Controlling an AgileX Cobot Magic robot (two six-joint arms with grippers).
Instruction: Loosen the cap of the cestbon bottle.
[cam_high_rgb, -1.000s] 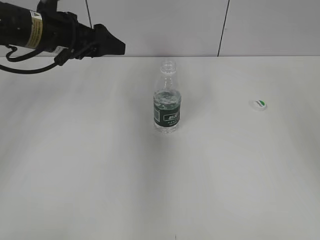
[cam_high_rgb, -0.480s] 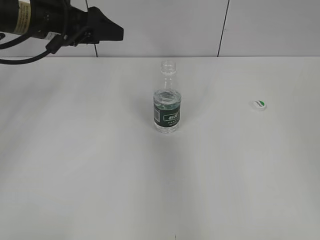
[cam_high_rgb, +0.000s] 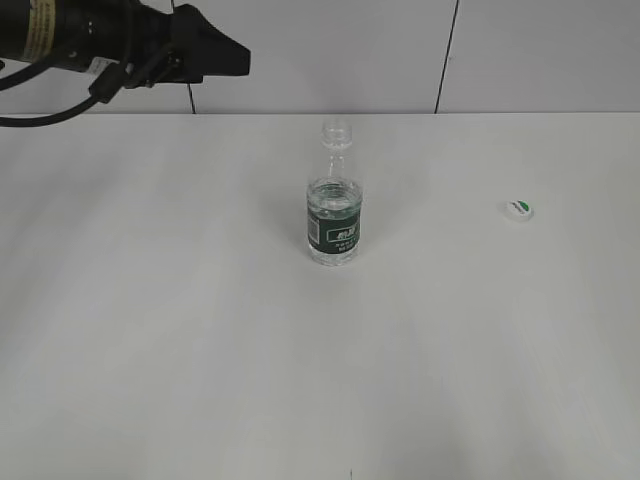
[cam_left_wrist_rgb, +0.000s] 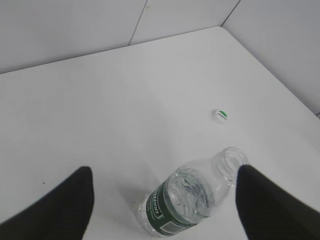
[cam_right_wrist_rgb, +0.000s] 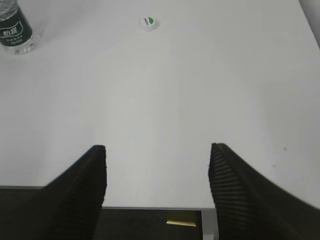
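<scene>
The left gripper (cam_left_wrist_rgb: 162, 200) hangs spread and empty above the bottle (cam_high_rgb: 333, 222). The right gripper (cam_right_wrist_rgb: 157, 175) is also spread and empty, with the cap (cam_right_wrist_rgb: 148, 23) lying on the tabletop (cam_high_rgb: 200, 330) far ahead of it.

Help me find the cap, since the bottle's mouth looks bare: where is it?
In the exterior view the cap lies flat on the table, well right of the upright cestbon bottle, touching nothing.

The left arm (cam_high_rgb: 90, 45) is seen raised at ten o'clock in the exterior view, its black claw (cam_high_rgb: 225, 58) pointed toward three o'clock. Both the left claw and the right claw (cam_right_wrist_rgb: 157, 185) are held spread wide, nothing being gripped.
</scene>
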